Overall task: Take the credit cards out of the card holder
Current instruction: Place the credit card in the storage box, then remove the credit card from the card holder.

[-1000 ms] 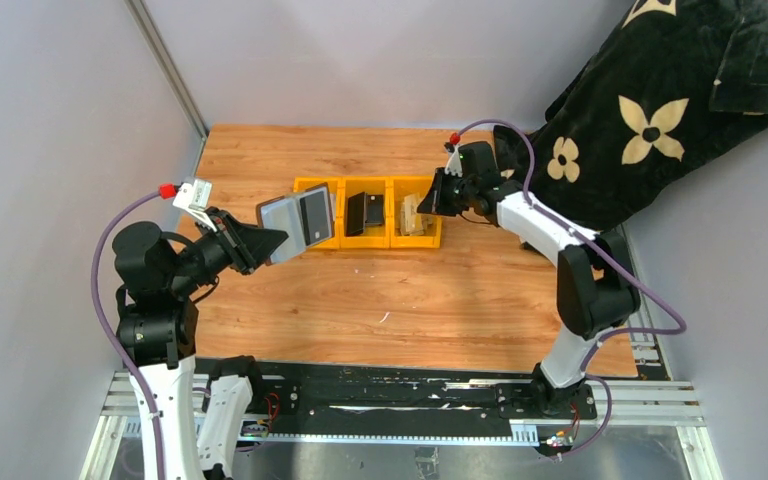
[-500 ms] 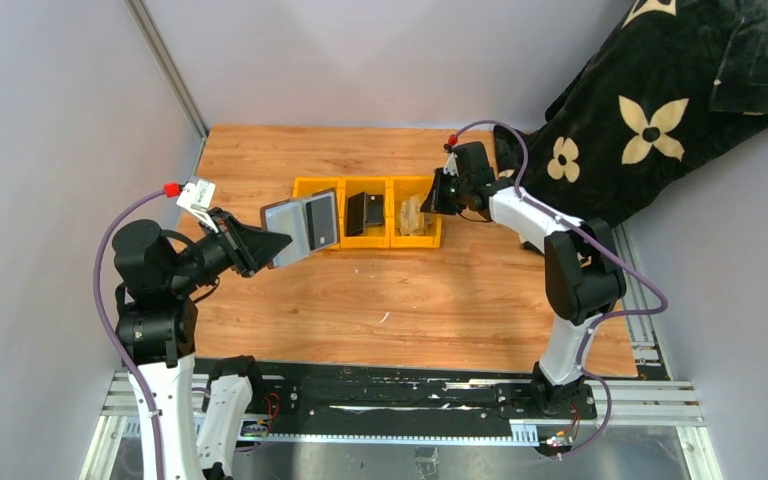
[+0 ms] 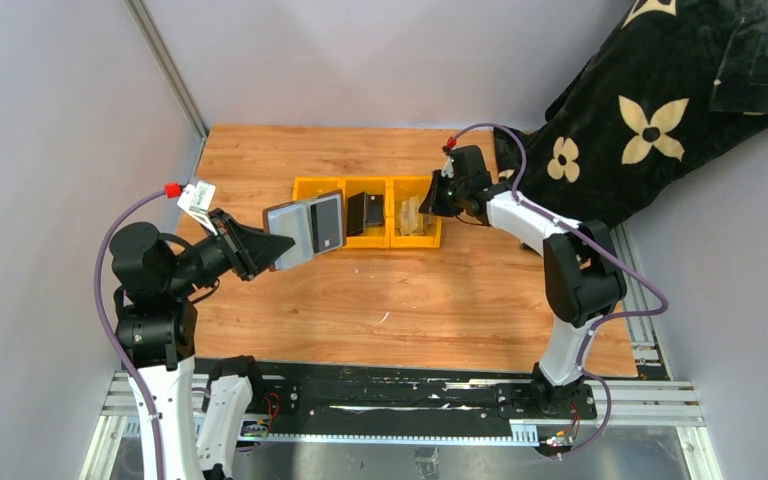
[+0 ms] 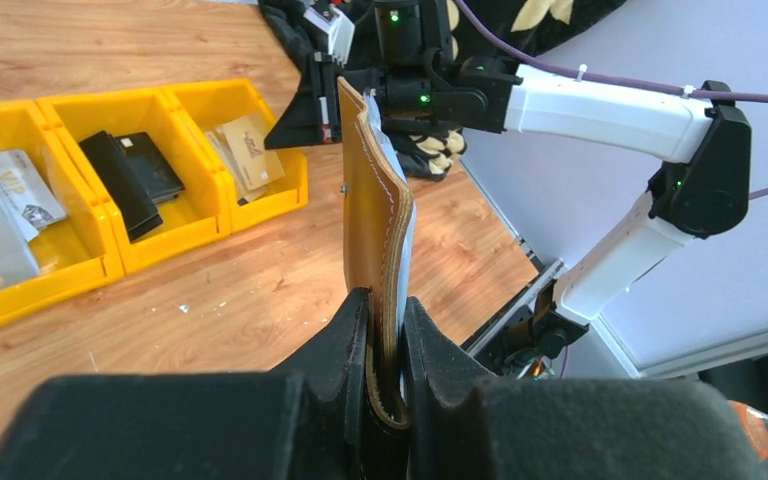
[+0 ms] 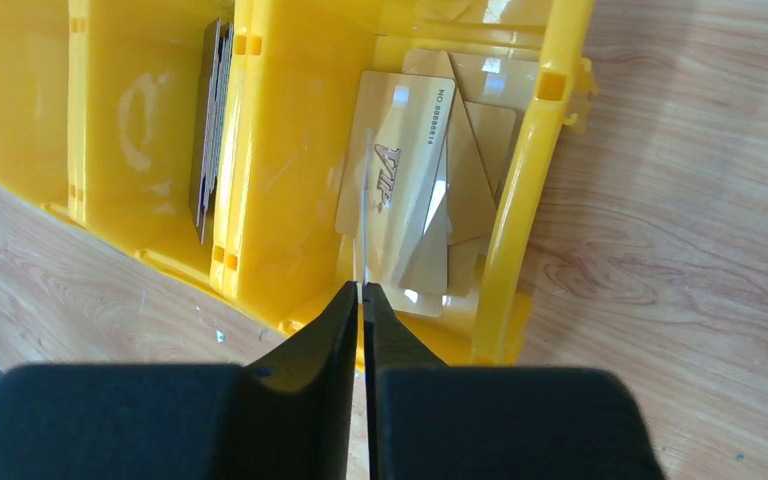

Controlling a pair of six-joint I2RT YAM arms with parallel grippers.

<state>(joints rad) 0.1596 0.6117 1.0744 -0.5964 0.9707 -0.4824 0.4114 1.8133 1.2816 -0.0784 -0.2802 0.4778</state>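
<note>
My left gripper is shut on the left edge of the brown card holder, holding it open in the air left of the bins, grey inside up. In the left wrist view the card holder stands edge-on between the jaws of the left gripper. My right gripper hangs over the right bin. Its tips are shut on a thin credit card seen edge-on. Tan credit cards lie in that bin, black ones in the middle bin, grey ones in the left bin.
Three yellow bins stand in a row at mid-table. A black cloth with cream flowers is draped over the back right corner. Grey walls close in the left and back sides of the wooden table.
The left gripper has carried the open card holder a little to the right and nearer. The right gripper has sunk slightly lower over the right bin.
</note>
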